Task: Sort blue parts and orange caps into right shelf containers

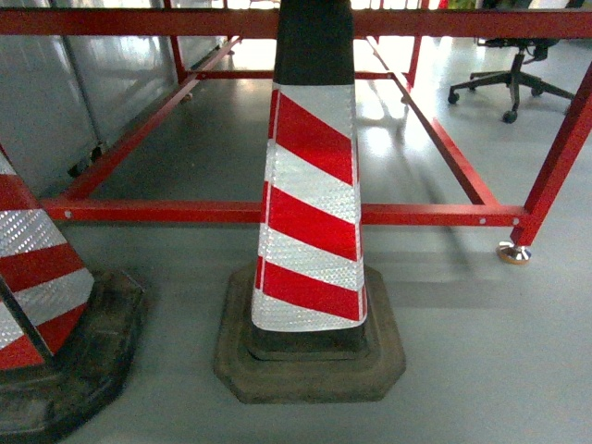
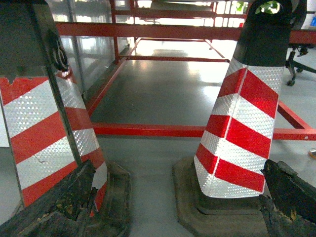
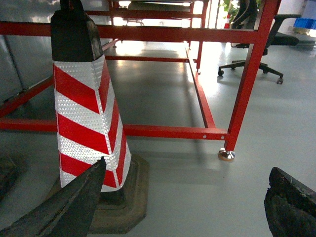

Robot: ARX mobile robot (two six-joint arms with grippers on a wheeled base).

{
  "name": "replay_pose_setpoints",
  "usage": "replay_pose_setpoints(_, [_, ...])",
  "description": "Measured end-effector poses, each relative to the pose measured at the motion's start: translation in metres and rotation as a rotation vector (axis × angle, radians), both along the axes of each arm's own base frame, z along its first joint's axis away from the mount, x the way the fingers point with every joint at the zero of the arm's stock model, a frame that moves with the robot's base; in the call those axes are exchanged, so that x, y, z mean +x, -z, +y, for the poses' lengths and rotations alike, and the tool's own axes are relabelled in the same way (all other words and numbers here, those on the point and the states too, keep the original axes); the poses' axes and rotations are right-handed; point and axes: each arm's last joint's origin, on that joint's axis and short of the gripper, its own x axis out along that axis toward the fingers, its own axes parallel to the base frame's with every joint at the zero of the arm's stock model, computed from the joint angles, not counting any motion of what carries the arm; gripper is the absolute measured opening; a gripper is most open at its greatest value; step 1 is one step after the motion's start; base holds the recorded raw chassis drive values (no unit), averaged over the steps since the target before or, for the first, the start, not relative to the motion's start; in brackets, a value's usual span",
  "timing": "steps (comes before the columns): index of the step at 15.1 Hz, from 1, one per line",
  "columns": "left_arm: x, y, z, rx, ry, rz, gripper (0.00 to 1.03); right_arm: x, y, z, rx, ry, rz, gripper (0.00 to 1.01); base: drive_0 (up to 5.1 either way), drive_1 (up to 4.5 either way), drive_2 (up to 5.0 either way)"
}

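Starting at the left end effector [image 2: 173, 197]: two worn black fingers [image 2: 59, 207] were seen at the bottom corners of the left wrist view, spread wide with nothing between them. The right end effector [image 3: 182, 202] was likewise spread wide and nothing was held; its dark fingers [image 3: 69, 207] sat at the lower corners of the right wrist view.

Neither end effector was visible in the head view.

Just ahead, a red-and-white striped traffic cone [image 1: 313, 203] on a black rubber base stood upright on the grey floor [image 1: 462, 351]. A second striped cone [image 1: 37, 277] was seen at the left edge, near the first but apart from it.

Behind the cones a red metal frame [image 1: 277, 213] was seen, with a low rail running across and a leg resting on a round foot [image 1: 514, 252] at right. An office chair [image 1: 509, 79] was seen farther back on the right.

No orange caps or right shelf containers were seen in any view; their location could not be told.
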Motion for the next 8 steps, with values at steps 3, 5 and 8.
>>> replay_pose_setpoints(3, [0.0,0.0,0.0,0.0,0.0,0.0,0.98,0.0,0.0,0.0,0.0,0.0,0.0,0.98,0.0,0.0,0.0])
replay_pose_setpoints(5, [0.0,0.0,0.0,0.0,0.0,0.0,0.98,0.0,0.0,0.0,0.0,0.0,0.0,0.98,0.0,0.0,0.0])
replay_pose_setpoints(8, [0.0,0.0,0.0,0.0,-0.001,0.0,0.98,0.0,0.0001,0.0,0.0,0.0,0.001,0.98,0.0,0.0,0.0])
